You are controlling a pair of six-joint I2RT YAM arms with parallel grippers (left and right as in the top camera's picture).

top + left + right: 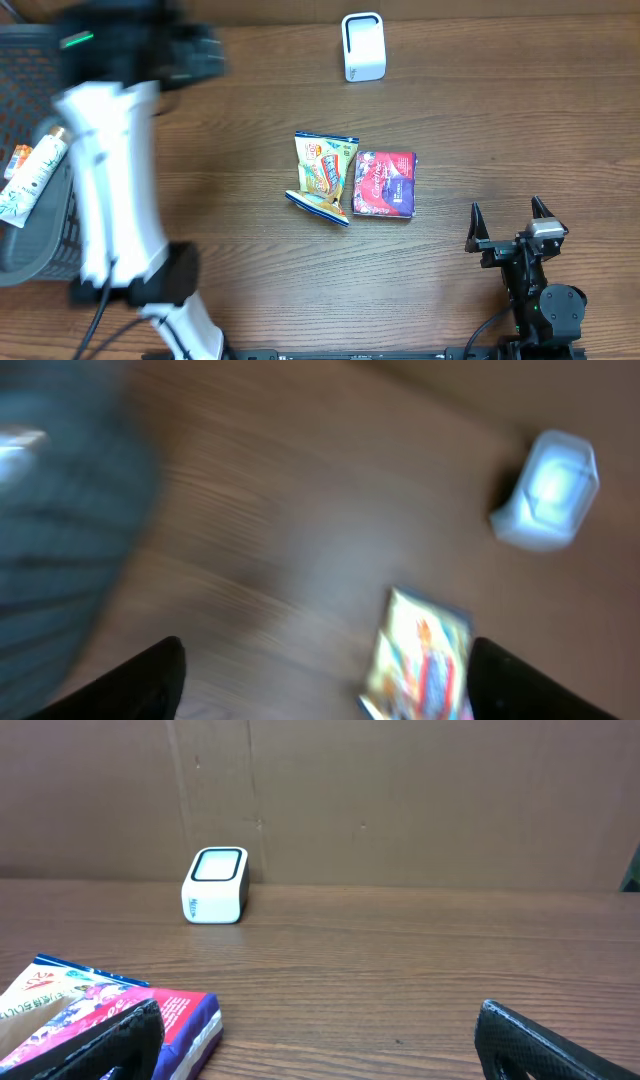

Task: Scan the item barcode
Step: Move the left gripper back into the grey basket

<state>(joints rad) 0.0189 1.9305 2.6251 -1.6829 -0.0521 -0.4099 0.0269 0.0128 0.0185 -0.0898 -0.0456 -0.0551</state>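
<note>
A white barcode scanner (362, 47) stands at the back of the table. Two items lie mid-table: a yellow snack bag (325, 175) and, touching its right side, a red and purple packet (384, 184). My left gripper (195, 55) is a blur high up at the back left, near the basket. In the left wrist view its jaws (325, 690) stand wide open and hold nothing; the yellow bag (425, 660) and the scanner (548, 490) lie beyond them. My right gripper (508, 215) rests open at the front right, with nothing between its fingers (110, 1045).
A dark mesh basket (30, 250) sits at the left edge with a white tube (30, 175) lying in it. The left arm's white link (115, 190) slants over the table beside the basket. A brown wall (400, 800) stands behind the scanner (215, 885).
</note>
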